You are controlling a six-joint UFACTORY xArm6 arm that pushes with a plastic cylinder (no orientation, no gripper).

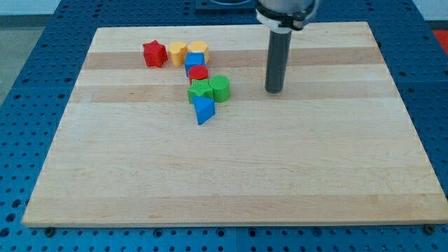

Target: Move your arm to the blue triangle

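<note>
The blue triangle (204, 110) lies just below the green star (199, 91) and green cylinder (220, 88) — nothing between it and my tip (274, 91), which stands bare, touching no block, well to the triangle's right.

Arm (283, 8) cut off by top edge, only rod and collar visible. Red block (199, 73) partly hidden behind green ones, shape unclear. Blue block (194, 60) overlapped at 6 o'clock. Table (224, 175) surround cropped all sides.
</note>
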